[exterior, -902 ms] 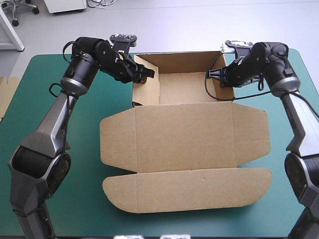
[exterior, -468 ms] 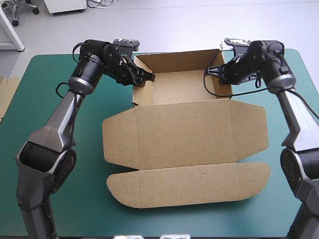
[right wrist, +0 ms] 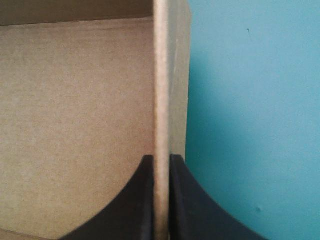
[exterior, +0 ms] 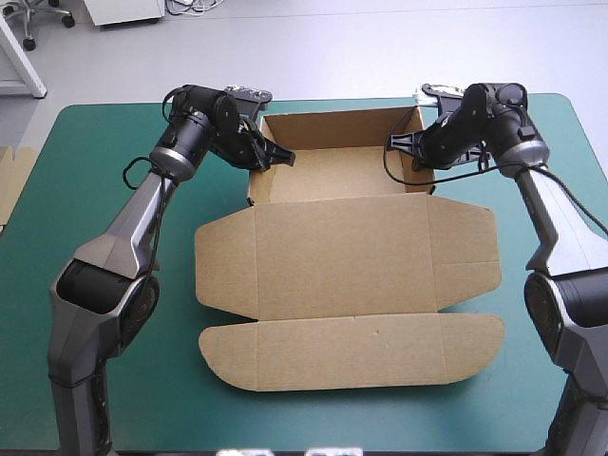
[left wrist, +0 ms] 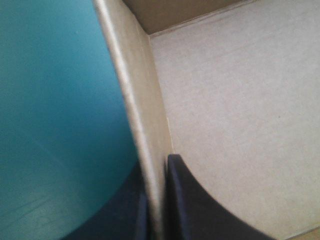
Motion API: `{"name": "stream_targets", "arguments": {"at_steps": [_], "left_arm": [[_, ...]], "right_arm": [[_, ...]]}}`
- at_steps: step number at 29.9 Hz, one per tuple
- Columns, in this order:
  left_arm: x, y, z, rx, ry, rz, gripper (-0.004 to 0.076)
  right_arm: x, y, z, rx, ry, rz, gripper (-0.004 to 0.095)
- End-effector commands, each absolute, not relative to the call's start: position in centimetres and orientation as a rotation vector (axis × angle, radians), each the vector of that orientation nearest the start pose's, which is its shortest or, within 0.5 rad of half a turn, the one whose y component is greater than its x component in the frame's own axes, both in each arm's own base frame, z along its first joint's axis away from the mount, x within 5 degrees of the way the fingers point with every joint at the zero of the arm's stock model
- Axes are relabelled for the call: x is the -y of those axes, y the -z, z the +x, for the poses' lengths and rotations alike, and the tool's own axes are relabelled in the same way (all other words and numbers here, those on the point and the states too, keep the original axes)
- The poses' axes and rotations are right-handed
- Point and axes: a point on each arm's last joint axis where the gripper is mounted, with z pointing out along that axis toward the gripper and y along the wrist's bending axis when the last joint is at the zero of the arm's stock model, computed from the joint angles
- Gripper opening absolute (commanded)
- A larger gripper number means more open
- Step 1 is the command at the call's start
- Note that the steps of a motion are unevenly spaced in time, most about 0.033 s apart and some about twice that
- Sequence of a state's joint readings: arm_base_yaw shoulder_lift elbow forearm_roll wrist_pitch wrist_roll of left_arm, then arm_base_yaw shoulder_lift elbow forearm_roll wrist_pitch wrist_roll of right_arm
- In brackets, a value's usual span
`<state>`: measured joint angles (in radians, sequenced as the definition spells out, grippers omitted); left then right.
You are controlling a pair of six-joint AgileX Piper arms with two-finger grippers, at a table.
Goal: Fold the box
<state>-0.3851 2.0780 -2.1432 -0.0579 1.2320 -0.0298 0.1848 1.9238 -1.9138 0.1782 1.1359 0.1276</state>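
Note:
The brown box is held a little above the middle of the teal-green table, an open tray at the far side with its lid spread flat toward the near edge. My left gripper is shut on the tray's left side wall, one black finger inside the tray and one outside. My right gripper is shut on the right side wall, its fingers pinching the board's edge. The tray floor shows between the two walls.
An edge of more brown board shows at the table's left edge. Teal-green cover lies bare to the left and right of the lid.
Both grippers have shifted along with the side walls down toward the table. The whole box has come down slightly and its walls stand more upright.

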Motion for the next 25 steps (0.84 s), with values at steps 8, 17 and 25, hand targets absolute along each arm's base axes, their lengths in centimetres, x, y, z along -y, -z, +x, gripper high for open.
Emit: {"name": "stream_targets", "arguments": {"at_steps": [8,17,25], "left_arm": [[16.8,-35.2,41.7,-2.582,0.104,0.433,-0.0010],[16.1,-35.3,42.6,-2.521,-0.027,0.386,-0.0010],[16.3,-33.8,43.9,-2.456,-0.061,0.389,-0.0010]], "right_arm": [[-10.0,-36.7,40.9,-2.529,-0.306,-0.121,0.0002],[-11.3,-33.9,42.4,-2.573,-0.258,-0.162,0.0001],[-11.0,-33.5,42.9,-2.549,-0.193,-0.173,0.0001]]}}
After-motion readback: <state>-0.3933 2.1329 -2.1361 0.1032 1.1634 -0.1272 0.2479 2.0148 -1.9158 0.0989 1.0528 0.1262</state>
